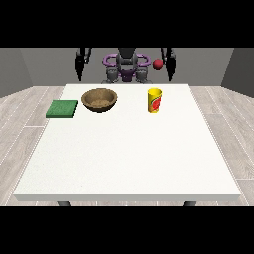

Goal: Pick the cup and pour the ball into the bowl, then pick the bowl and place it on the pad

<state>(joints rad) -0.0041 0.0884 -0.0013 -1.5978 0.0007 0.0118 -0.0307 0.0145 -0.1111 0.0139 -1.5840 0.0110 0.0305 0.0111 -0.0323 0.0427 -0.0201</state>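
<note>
You have the yellow cup (155, 100) upright at the table's (124, 158) far right, bowl (99, 99) and green pad (62, 109) leftward, a red ball (158, 64) above it, both hands (171, 67) (80, 68) hanging back, fingers unreadable.

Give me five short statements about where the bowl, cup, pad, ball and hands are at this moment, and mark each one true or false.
1. The yellow cup stands upright on the table. True.
2. The wooden bowl sits on the green pad. False: the bowl rests on the table, beside the pad and apart from it.
3. The red ball lies inside the bowl. False: it shows above the cup, near the hand at the view's right.
4. The pad lies at the table's edge, at the view's left. True.
5. The hand at the view's left holds the cup. False: it hangs behind the table's far edge, away from the cup.
</note>
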